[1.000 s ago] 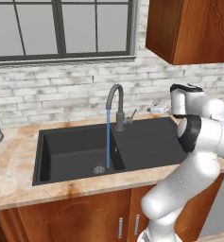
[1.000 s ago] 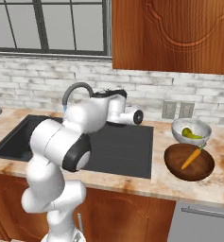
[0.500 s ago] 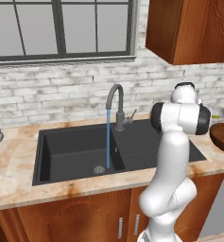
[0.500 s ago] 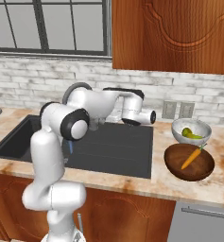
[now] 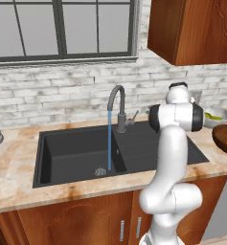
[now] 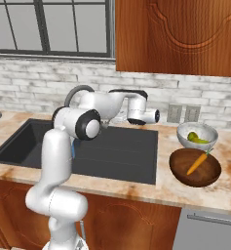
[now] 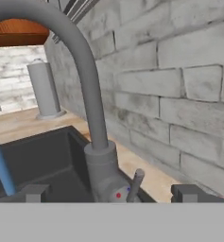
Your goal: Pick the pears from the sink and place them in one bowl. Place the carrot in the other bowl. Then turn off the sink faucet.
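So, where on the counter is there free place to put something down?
The marble counter left of the matte black sink is bare. The black drainboard wing is free too. Right of it is crowded: the pale grey metal bowl and the dark brown wooden bowl sit nearly touching.

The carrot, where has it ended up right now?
The carrot lies tilted inside the dark brown bowl on the counter right of the sink, just in front of the grey bowl.
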